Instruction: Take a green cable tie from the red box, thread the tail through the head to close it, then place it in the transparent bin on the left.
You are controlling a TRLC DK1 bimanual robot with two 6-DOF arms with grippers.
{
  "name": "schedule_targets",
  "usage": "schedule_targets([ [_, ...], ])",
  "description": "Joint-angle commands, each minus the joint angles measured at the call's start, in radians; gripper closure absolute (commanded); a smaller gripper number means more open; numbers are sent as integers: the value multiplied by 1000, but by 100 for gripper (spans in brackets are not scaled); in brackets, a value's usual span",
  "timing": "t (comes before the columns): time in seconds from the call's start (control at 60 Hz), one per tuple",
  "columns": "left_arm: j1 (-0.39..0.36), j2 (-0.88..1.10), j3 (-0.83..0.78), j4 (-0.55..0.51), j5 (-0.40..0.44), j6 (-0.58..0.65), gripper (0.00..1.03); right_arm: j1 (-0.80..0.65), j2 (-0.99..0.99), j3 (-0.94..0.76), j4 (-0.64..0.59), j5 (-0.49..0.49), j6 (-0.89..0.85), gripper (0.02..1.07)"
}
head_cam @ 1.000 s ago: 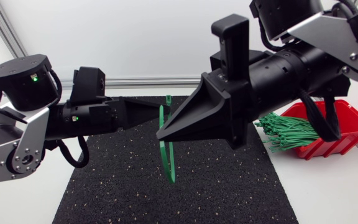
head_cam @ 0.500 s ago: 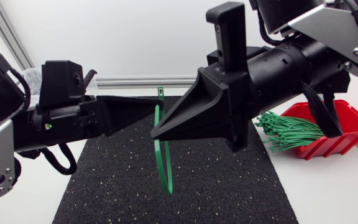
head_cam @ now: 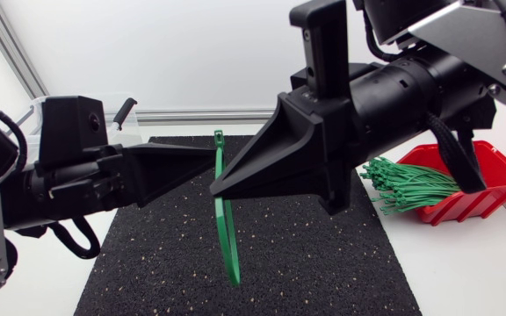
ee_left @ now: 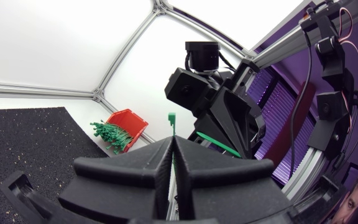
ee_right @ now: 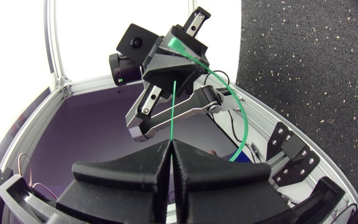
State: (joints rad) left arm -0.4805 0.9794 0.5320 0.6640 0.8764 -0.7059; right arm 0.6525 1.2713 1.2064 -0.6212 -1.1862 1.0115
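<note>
Fingers of the left gripper are pressed together on the green cable tie, in the middle of the frame. The right gripper pinches the same tie from the other side, its tips just beside the left one's. The tie stands almost upright, and its lower end hangs above the black mat. More green ties stick out of the red box at the right edge.

Two robot arms with two black grippers: left gripper, right gripper. One separate green cable tie. One red box of many ties. One black mat.
</note>
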Motion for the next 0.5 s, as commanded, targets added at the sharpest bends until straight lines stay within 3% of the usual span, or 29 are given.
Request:
schedule_targets([
  [0.0, -12, -27, -32, 20, -7, 17, 100, -10, 0, 13, 3, -15, 33, 101],
  [0.483, -21, 38, -7, 28, -31, 33, 100, -31, 5, -28, 138, 16, 55, 102],
])
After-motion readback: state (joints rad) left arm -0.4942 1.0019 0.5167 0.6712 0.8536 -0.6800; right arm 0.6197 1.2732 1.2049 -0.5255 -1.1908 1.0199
